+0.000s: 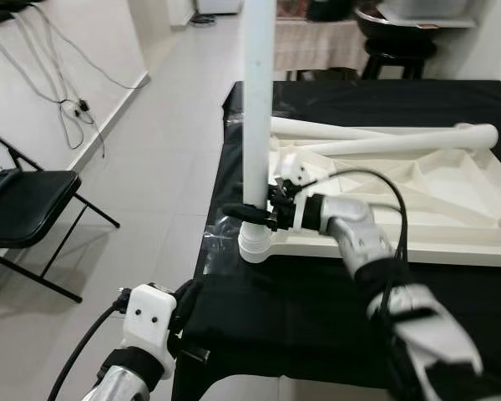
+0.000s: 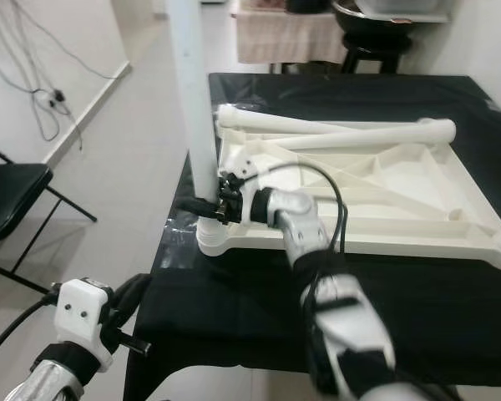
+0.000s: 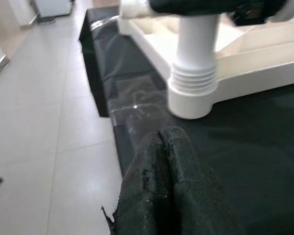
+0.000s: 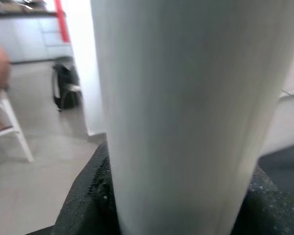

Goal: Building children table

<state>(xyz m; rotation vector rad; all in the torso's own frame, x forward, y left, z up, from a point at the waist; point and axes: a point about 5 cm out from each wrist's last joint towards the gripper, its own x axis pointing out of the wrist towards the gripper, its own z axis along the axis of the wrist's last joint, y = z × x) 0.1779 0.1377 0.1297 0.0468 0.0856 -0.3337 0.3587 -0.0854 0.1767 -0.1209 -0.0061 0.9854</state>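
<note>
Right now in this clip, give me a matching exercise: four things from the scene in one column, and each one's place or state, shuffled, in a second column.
Things:
1. upright white plastic table leg
2. two loose white plastic legs
3. black folding chair
4. left gripper

Places or states:
A. standing on the tiled floor to the robot's left
B. lying across the upturned white plastic tabletop
C. fingers together, near the black-covered table's edge
D. standing in the tabletop's corner socket, clamped by the right gripper

Pairs: 1-D, 2-B, 3-A, 4-C
</note>
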